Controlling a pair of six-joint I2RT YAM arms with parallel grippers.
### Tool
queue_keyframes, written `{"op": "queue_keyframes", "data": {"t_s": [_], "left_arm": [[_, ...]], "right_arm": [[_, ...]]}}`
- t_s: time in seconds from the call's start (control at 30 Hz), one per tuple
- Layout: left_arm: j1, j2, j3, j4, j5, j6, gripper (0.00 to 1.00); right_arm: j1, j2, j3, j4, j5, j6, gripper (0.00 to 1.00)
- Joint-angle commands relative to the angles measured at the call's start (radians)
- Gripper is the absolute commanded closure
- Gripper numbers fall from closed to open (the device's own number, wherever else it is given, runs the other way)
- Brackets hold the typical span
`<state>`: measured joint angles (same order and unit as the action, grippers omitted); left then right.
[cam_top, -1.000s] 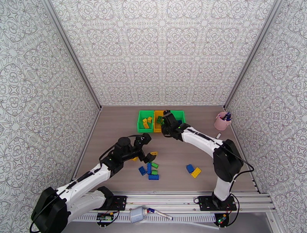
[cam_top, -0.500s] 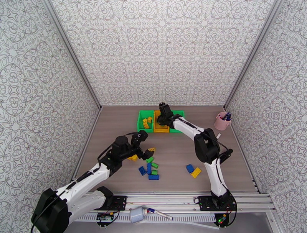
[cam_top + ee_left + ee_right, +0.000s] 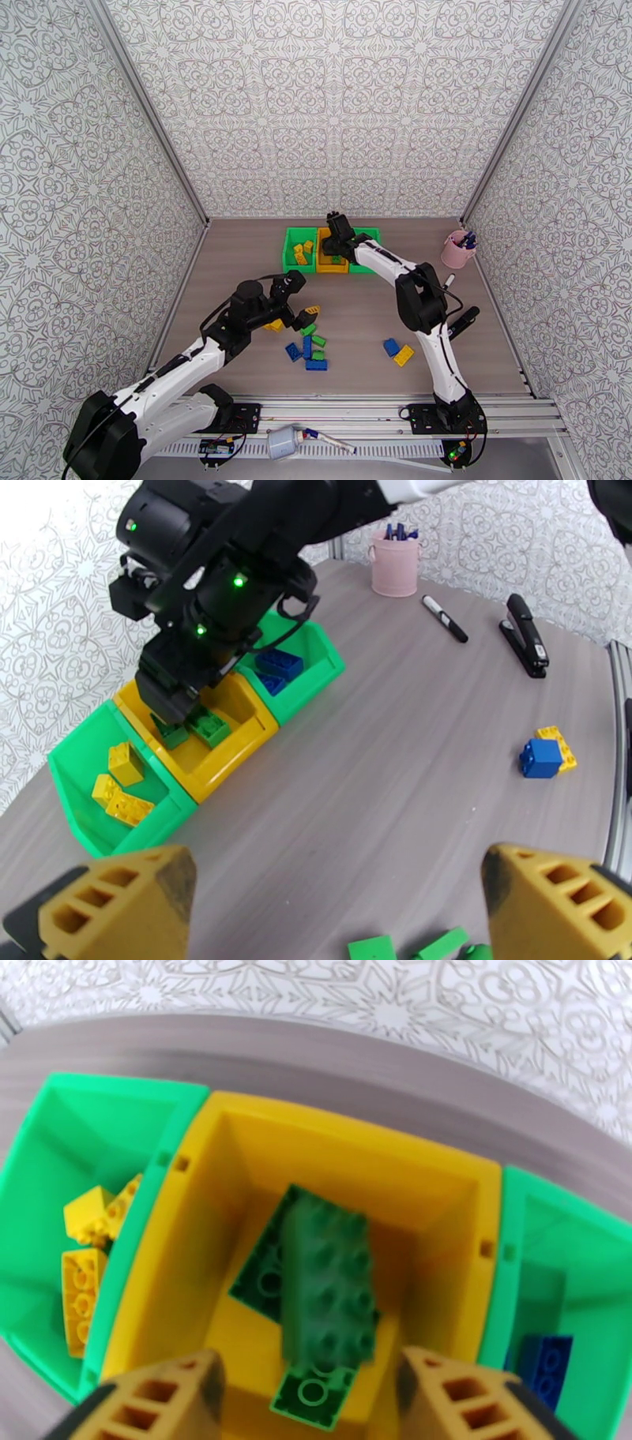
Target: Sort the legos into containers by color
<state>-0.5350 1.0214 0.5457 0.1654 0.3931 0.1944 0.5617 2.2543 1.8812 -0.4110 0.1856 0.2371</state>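
Your right gripper hangs over the yellow bin with its jaws spread, pinching nothing. The green bricks lie straight below it inside that bin. In the wrist view they sit between the two fingers but touch neither, and the top one is blurred.

Your left gripper is wide open and empty, low over the loose bricks near the middle of the bench. A green one sits just beside its finger. A blue-and-yellow pair lies well apart to the right.

A second ago the right gripper was at the near edge of the bins with its arm stretched out. It is now above the middle bin, and the elbow is folded up and closer in. The left arm has barely shifted.

The three bins stand joined in a row. The left green bin holds yellow bricks, the yellow bin holds the green ones, and the right green bin holds blue bricks.
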Motion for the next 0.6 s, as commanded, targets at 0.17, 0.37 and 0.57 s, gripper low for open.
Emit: {"op": "queue_keyframes", "data": {"t_s": [0.17,0.37,0.57], "left_arm": [[-0.010,-0.031,0.015,-0.125,0.242,0.165,0.00],[-0.013,-0.021,0.026,-0.155,0.349,0.194,0.00],[-0.010,0.011,0.039,-0.165,0.398,0.194,0.00]], "right_arm": [[0.000,-0.382,-0.378,0.124,-0.029,0.050,0.25],[0.003,-0.627,-0.671,0.068,-0.049,-0.006,0.14],[0.014,-0.821,-0.841,-0.145,0.006,-0.019,0.10]]}}
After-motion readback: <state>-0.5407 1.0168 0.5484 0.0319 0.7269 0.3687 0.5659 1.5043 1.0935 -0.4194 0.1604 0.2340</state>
